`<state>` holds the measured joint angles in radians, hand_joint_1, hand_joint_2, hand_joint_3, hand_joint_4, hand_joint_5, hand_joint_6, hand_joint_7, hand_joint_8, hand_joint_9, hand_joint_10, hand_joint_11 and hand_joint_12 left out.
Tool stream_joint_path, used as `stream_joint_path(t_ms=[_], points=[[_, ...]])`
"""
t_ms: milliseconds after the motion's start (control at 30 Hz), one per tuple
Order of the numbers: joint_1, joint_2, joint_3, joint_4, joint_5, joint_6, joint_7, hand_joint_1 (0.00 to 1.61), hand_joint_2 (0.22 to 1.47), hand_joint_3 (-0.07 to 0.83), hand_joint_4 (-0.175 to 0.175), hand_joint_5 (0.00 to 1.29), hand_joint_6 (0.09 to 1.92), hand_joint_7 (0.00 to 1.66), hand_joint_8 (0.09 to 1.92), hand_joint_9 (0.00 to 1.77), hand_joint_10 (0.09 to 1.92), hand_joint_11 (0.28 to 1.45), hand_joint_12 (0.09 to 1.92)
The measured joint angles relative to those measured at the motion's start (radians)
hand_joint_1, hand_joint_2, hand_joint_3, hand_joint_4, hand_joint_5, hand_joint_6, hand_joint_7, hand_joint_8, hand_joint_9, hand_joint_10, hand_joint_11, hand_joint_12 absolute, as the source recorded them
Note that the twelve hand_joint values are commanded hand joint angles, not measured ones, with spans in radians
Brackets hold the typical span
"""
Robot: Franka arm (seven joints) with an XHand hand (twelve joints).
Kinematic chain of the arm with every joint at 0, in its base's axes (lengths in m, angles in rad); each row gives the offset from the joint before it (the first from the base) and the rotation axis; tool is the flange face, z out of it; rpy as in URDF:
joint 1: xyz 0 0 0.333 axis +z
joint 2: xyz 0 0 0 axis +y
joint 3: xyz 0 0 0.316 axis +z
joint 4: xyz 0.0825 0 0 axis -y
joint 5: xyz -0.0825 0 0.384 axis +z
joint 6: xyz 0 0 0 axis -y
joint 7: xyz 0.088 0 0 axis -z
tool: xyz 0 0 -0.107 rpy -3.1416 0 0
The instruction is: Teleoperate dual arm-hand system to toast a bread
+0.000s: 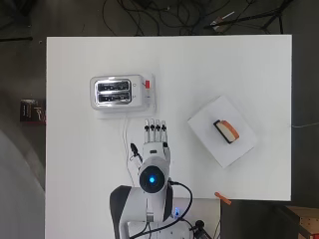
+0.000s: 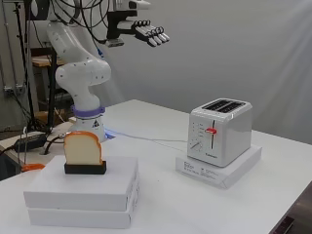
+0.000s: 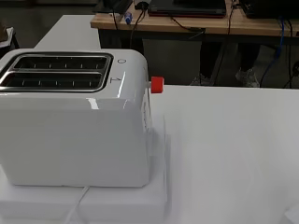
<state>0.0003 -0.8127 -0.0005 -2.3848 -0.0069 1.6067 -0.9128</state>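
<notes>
From above, the hand [image 1: 156, 142] hovers with fingers straight and released between the toaster [image 1: 115, 92] and the bread [image 1: 228, 130], which stands in a black holder on a white box [image 1: 209, 124]. From the side, the bread [image 2: 82, 147] looks light and soft, probably best pinched by its flat faces. The wrist view shows empty slots [image 3: 56, 71] and a red lever [image 3: 157, 84].
</notes>
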Motion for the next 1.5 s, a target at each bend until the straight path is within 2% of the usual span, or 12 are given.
stream_joint_path(t_ms=[200,300,367,433,500,567,667,833,933,1000,1200,1500], points=[[0.002,-0.134,0.008,-0.084,-0.02,0.074,-0.007,0.16,1.15,0.005,-0.052,0.22,0.09,0.24,0.09,0.34,0.09,0.42,0.09],[0.0,-0.104,0.012,-0.071,-0.03,0.078,0.0,0.11,1.19,0.013,-0.091,0.23,0.09,0.25,0.09,0.36,0.09,0.43,0.09],[-0.003,-0.048,-0.004,-0.037,-0.026,0.057,-0.003,0.1,1.2,0.013,-0.099,0.24,0.09,0.26,0.09,0.38,0.09,0.43,0.09],[-0.01,0.021,-0.041,0.029,-0.029,0.01,-0.008,0.11,1.21,0.005,-0.073,0.3,0.09,0.32,0.09,0.46,0.09,0.47,0.09],[-0.021,0.11,-0.104,0.119,-0.06,-0.034,-0.019,0.18,1.24,0.004,-0.043,0.38,0.09,0.4,0.09,0.57,0.09,0.51,0.09],[-0.029,0.171,-0.178,0.181,-0.096,-0.058,-0.045,0.23,1.26,0.004,-0.03,0.42,0.09,0.44,0.09,0.61,0.09,0.53,0.09],[-0.042,0.231,-0.291,0.22,-0.182,-0.077,-0.083,0.26,1.27,0.003,-0.027,0.44,0.09,0.47,0.09,0.63,0.09,0.54,0.09],[-0.054,0.333,-0.381,0.248,-0.338,-0.091,-0.142,0.38,1.2,-0.013,-0.041,0.39,0.09,0.5,0.09,0.65,0.09,0.53,0.09],[-0.06,0.372,-0.417,0.242,-0.457,-0.088,-0.173,0.35,1.18,-0.006,-0.038,0.38,0.09,0.55,0.09,0.72,0.09,0.54,0.09],[-0.064,0.391,-0.455,0.24,-0.484,-0.082,-0.187,0.33,1.18,-0.001,-0.039,0.39,0.09,0.59,0.09,0.75,0.09,0.55,0.09],[-0.066,0.488,-0.582,0.264,-0.38,-0.002,-0.245,0.36,1.22,0.005,-0.055,0.4,0.09,0.63,0.09,0.77,0.09,0.55,0.09],[-0.085,0.767,-0.595,0.379,-0.262,0.056,-0.334,0.44,1.21,-0.003,-0.064,0.4,0.09,0.58,0.09,0.67,0.09,0.5,0.09]])
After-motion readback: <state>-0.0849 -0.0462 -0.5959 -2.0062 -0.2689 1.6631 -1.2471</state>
